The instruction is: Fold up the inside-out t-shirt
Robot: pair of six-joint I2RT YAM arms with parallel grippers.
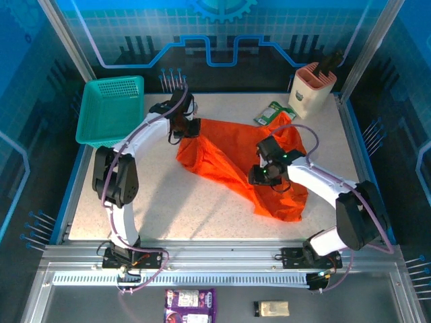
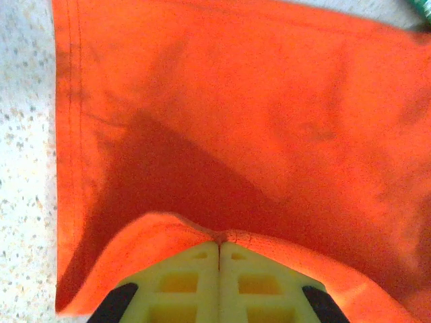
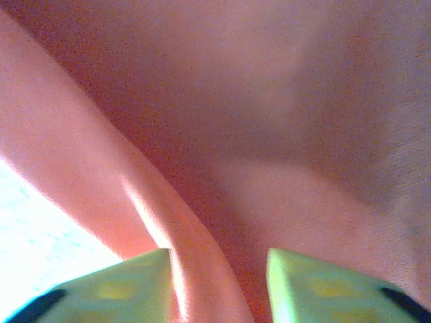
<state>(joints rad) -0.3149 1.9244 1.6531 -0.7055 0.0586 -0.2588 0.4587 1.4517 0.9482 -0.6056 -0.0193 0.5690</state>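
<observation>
Cloth of the inside-out t-shirt [image 1: 222, 161], thin, limp and light, lying rumpled in a diagonal band across the middle of the surface [image 1: 168, 208]; likely to sag and slip rather than hold a crease, so hems and corners look the surest holds. Left pincer [image 2: 219, 245] closed tight on a stitched edge at the shirt's far left end; right pincer [image 3: 219, 282] part-way apart astride a ridge of cloth toward its near right end, grip impossible to tell

The top external camera looked steeply down from above and behind the arm bases, taking in the whole table [image 1: 168, 208]. Each wrist camera looked past its own fingers [image 2: 182, 286], very near the orange t-shirt [image 1: 229, 168], which all three views shared.
</observation>
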